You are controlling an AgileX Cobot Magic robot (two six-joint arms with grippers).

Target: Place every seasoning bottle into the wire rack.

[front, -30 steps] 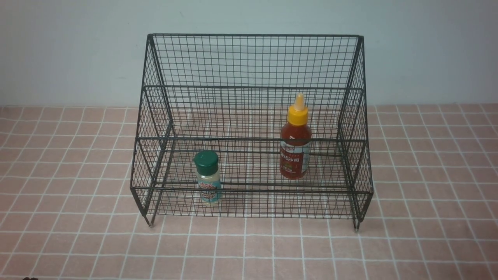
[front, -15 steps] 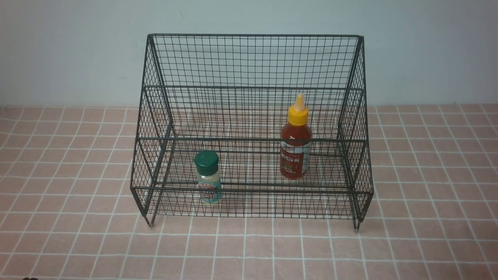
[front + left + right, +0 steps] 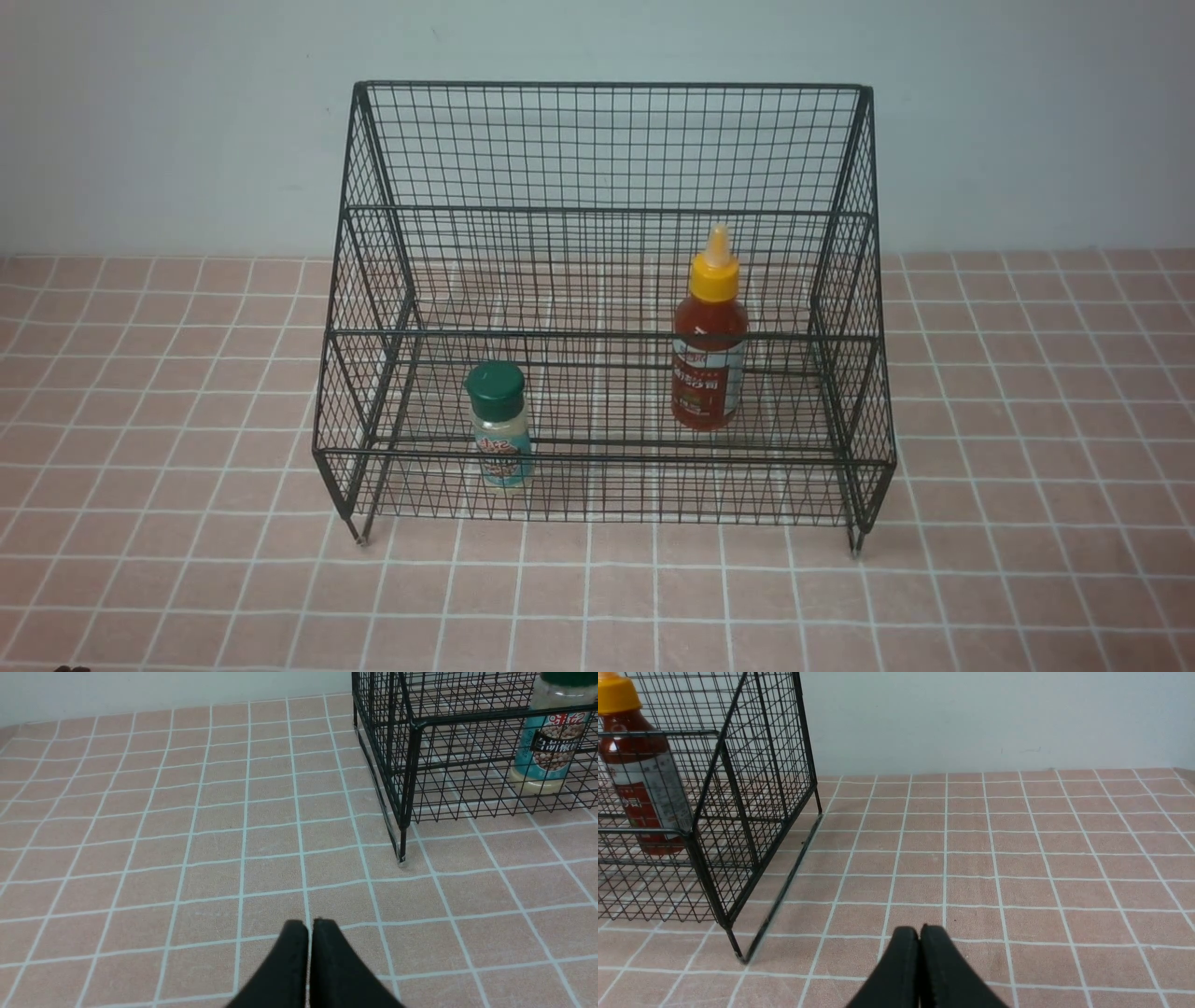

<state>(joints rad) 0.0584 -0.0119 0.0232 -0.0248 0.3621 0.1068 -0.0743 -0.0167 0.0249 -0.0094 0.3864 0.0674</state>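
bottles both stand upright inside the large black wire-mesh tiered rack [image 3: 607, 280]: short clear shaker jar with dark green cap [image 3: 500, 426] on its front tier, taller red squeeze bottle with yellow nozzle [image 3: 709, 336] behind. left pincer [image 3: 309, 926] and right pincer [image 3: 920, 933] are pressed closed and empty over the tiled table [image 3: 187, 579], outside the rack, likely parked since nothing remains to place.

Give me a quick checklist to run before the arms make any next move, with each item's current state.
1. Green-capped shaker jar inside the wire rack, upright on the front tier: ok.
2. Red sauce bottle inside the rack, upright on the tier behind: ok.
3. Left pincer shut and empty: ok.
4. Right pincer shut and empty: ok.
5. Both pincers apart from the rack, over the tiled tabletop: ok.
6. Bottles left outside the rack: none seen, ok.
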